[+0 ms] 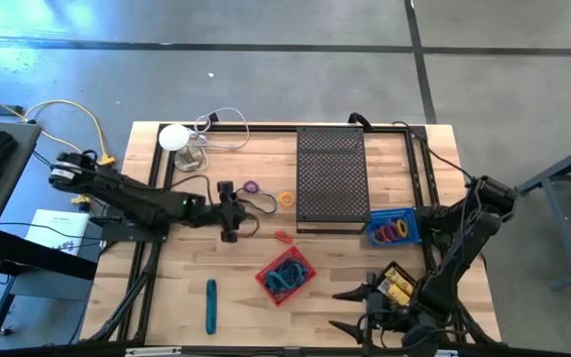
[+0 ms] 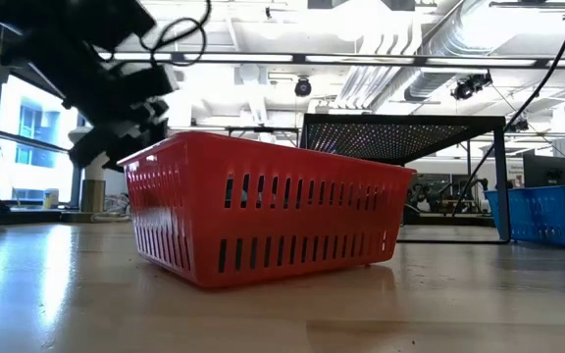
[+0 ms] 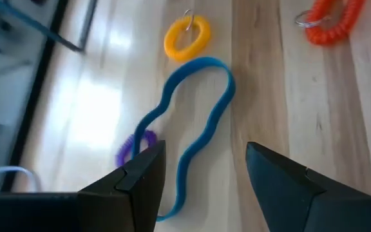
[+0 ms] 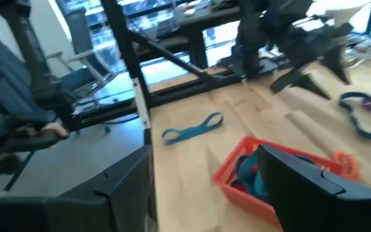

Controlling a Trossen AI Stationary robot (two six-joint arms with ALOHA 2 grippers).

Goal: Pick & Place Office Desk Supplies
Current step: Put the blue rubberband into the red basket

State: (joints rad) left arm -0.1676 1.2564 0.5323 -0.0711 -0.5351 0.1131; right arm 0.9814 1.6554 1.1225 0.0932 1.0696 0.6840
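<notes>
Fingers of your left gripper (image 3: 201,177) stand spread, empty, straddling the blue elastic loop (image 3: 195,125) on the table, ready to pinch; your right gripper (image 1: 350,309), also spread, waits near the edge.

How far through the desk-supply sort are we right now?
Done: the red basket and blue basket already hold loops. In hand: nothing; the left claw hangs open over the blue loop. Left: purple ring, yellow ring, orange coil, teal loop. Right claw waits open.
</notes>
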